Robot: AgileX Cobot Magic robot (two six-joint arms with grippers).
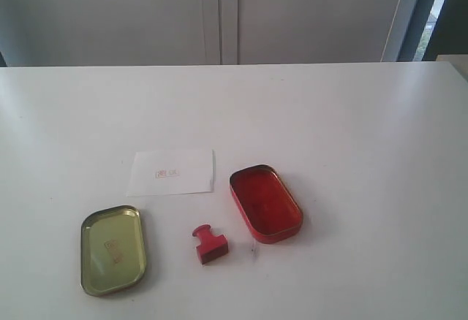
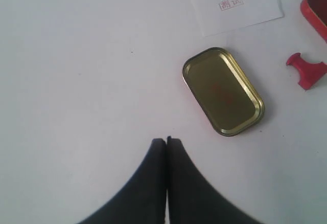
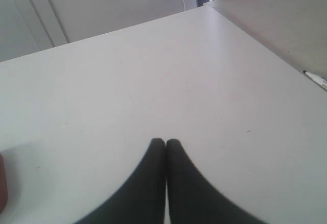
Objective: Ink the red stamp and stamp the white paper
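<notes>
The small red stamp (image 1: 208,243) lies tipped on its side on the white table, between the two tins; the left wrist view catches it too (image 2: 308,71). The white paper (image 1: 172,172) lies flat behind it and bears a faint red imprint (image 2: 231,3). Neither gripper shows in the exterior view. My left gripper (image 2: 166,141) is shut and empty, hovering over bare table short of the gold lid. My right gripper (image 3: 165,142) is shut and empty as well, over bare table far from the stamp.
An open red ink tin (image 1: 265,202) sits right of the stamp, its edge (image 3: 2,188) just visible in the right wrist view. The gold tin lid (image 1: 112,248) lies at the front left, also seen from the left wrist (image 2: 223,90). A pen (image 3: 317,79) lies on a neighbouring table.
</notes>
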